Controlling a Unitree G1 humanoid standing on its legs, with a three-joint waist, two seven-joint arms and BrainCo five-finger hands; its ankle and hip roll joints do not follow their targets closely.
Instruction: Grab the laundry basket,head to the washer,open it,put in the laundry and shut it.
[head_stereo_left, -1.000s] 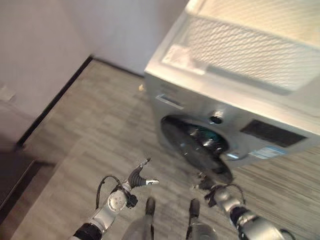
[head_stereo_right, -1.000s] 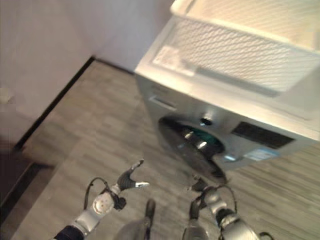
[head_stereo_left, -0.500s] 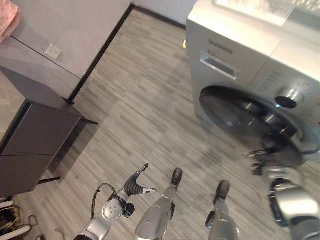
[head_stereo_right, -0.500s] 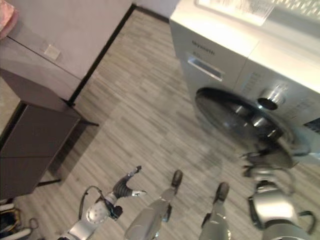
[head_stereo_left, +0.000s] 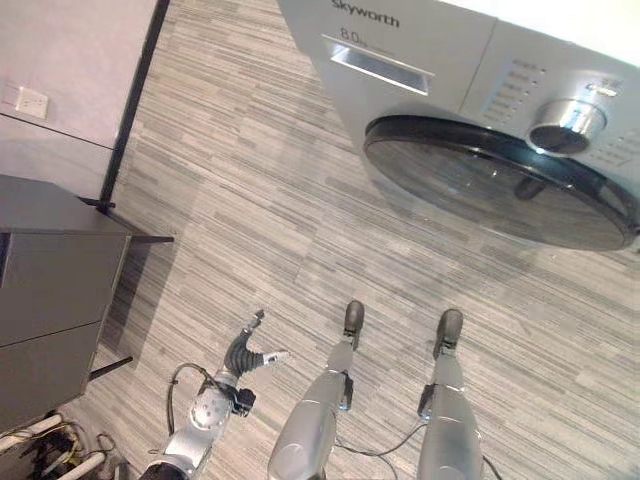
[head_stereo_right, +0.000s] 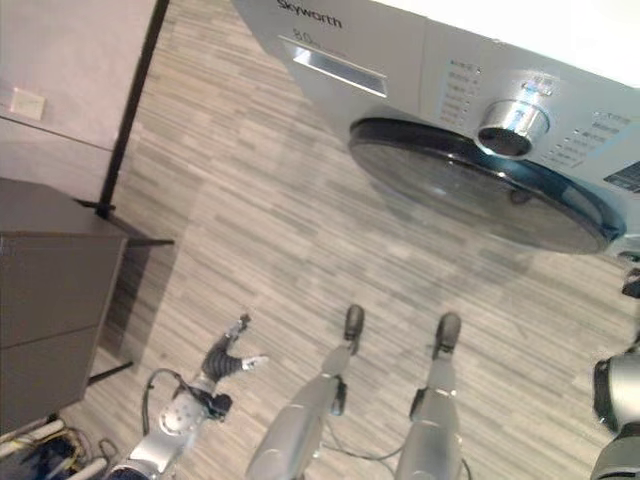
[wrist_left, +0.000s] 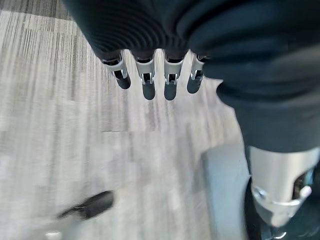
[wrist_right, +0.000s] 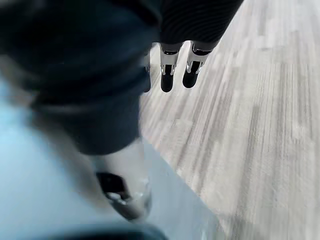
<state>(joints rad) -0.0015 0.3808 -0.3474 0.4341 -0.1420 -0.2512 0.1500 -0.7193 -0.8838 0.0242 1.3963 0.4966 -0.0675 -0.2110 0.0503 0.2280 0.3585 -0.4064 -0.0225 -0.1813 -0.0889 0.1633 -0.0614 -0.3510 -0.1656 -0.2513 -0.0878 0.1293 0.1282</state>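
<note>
left hand (head_stereo_left: 243, 355): silver fingers, dark tips, dark ribbed cover
right hand (wrist_right: 172, 75): same build
arms: silver-grey

- A home laundry corner: a silver front-loading washing machine (head_stereo_left: 470, 60) with a dark round glass door (head_stereo_left: 500, 180) fills the upper right.
- Grey wood-plank floor (head_stereo_left: 250, 200), dark cabinet (head_stereo_left: 50, 290) at left, white wall socket (head_stereo_left: 32, 101) upper left.

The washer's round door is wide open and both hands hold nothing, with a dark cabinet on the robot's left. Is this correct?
Not quite. The washer's round door is closed against its front, as the left eye view shows. The rest stands: the left hand and the right hand hold nothing, and the dark cabinet stands on the robot's left.
</note>
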